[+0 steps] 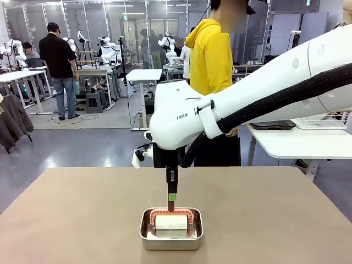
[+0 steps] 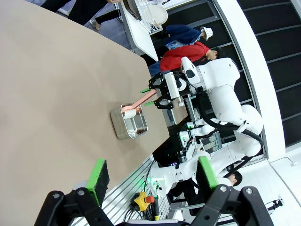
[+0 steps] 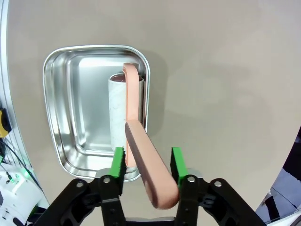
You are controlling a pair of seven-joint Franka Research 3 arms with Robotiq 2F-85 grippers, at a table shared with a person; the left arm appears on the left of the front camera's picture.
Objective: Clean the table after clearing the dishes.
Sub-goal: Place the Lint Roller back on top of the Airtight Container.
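While the roller [image 3: 126, 113] sits in the steel pan [image 3: 70, 94], right fingers [image 3: 118, 162] flank its handle, parted; the left fingers [image 2: 99, 175] spread wide over the counter [image 1: 71, 214].

Steel pan [image 1: 171, 236] is seen near the table's near edge; white roller [image 1: 171, 223] with pink handle [image 3: 146, 162] is laid inside, handle tilted upward. Person in yellow hoodie [image 1: 210, 49] is seen opposite.

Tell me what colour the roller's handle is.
Salmon pink. The roller's handle shows best in the right wrist view, between the right gripper's green pads.
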